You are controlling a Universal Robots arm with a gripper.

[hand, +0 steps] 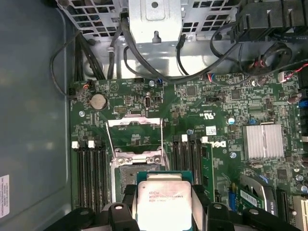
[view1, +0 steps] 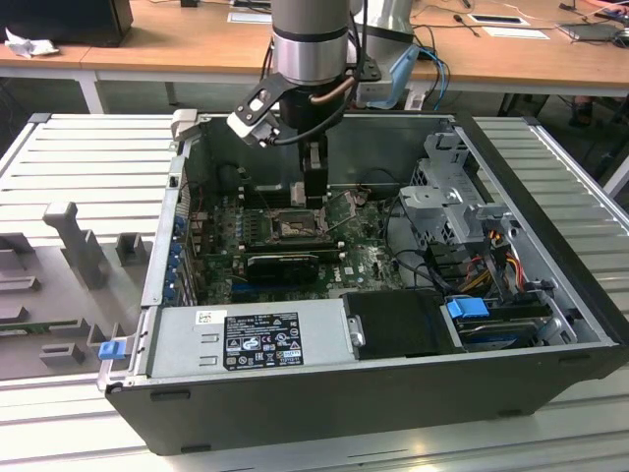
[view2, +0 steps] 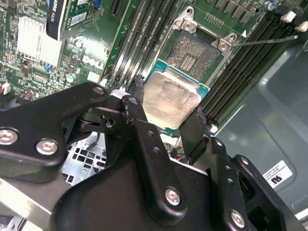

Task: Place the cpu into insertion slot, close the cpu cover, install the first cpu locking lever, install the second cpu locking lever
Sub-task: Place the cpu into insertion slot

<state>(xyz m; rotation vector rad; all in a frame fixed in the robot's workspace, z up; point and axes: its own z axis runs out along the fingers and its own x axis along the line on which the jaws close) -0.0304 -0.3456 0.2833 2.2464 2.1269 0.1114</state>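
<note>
The open black metal computer case [view1: 324, 393] lies on its side on the ribbed grey metal bench [view1: 88, 157], so its green motherboard [hand: 211, 110] faces up. The grey-and-silver robot arm [view1: 310, 49] reaches straight down into it. Its black two-fingered claw [view2: 168, 103] is clenched on opposite edges of the small flat square silvery-topped cpu [view2: 174, 94]. The chip is held level just short of the square dark silvery-rimmed insertion slot [view2: 198, 52] and is not yet seated (the thin silvery windowed cpu cover [hand: 134, 122] stands swung open, leaving the slot bare).
</note>
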